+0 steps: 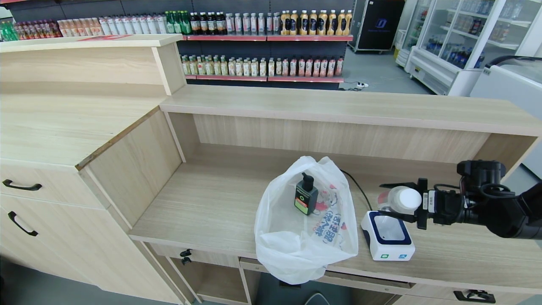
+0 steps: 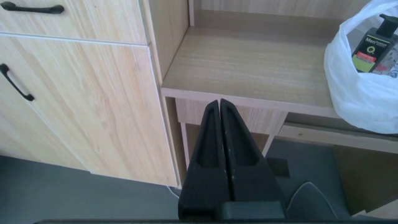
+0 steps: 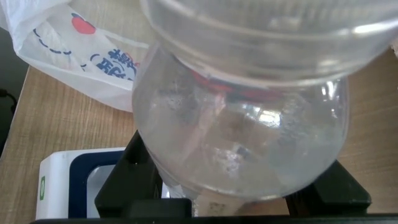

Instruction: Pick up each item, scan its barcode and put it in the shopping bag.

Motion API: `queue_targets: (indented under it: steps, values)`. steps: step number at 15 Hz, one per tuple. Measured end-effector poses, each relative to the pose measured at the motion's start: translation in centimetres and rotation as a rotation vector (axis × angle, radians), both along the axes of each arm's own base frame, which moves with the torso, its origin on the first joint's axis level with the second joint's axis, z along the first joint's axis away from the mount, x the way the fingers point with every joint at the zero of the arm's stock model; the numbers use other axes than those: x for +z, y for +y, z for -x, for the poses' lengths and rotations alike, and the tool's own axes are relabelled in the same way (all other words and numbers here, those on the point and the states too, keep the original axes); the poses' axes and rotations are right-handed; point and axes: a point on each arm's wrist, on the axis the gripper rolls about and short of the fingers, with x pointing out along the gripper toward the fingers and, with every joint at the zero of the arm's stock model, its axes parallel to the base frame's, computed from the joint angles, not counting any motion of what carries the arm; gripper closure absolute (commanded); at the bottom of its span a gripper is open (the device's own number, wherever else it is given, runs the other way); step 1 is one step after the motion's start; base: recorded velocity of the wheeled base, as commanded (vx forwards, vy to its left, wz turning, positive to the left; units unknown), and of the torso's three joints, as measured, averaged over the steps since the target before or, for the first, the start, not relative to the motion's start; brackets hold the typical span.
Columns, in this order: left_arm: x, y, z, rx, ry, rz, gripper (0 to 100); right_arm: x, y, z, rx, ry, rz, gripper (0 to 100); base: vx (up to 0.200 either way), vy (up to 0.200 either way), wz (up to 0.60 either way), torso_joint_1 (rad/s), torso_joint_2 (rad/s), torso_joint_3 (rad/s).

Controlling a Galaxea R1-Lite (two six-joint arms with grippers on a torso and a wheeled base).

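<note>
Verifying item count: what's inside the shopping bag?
One dark pump bottle stands upright inside the shopping bag, seen through its open mouth. The crumpled front folds cover the bag's floor, so anything lying low there cannot be seen.

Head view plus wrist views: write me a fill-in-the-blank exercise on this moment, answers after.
1. The right gripper holds a clear bottle whose cap is ____.
2. That bottle is close to the scanner, which lies to the robot's ____ of the shopping bag.
3. The dark pump bottle sits ____ the shopping bag.
4. The left gripper has its jaws ____.
Answers: white; right; inside; shut.
</note>
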Motion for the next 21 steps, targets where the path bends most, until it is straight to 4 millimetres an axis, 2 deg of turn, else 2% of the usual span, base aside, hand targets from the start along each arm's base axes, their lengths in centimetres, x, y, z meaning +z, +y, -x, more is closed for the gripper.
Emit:
queue_targets:
  steps: [8, 12, 17, 21]
  values:
    - [0.0, 0.0, 0.0, 0.0, 0.0, 0.0, 100, -0.1, 0.0, 0.1, -0.004, 0.007, 0.002, 100, 0.0, 0.0, 0.0, 0.0, 0.0, 0.0]
    - [0.0, 0.0, 0.0, 0.0, 0.0, 0.0, 100, -0.2, -0.1, 1.3, -0.017, 0.044, 0.0, 100, 0.0, 0.0, 0.0, 0.0, 0.0, 0.0]
    - [0.0, 0.0, 0.0, 0.0, 0.0, 0.0, 100, 1.3, -0.8, 2.1, -0.044, 0.024, -0.004, 100, 0.0, 0.0, 0.0, 0.0, 0.0, 0.0]
    - [0.0, 0.0, 0.0, 0.0, 0.0, 0.0, 100, 4.2, -0.9, 3.0, -0.09, 0.08, -0.084, 100, 0.0, 0.0, 0.0, 0.0, 0.0, 0.0]
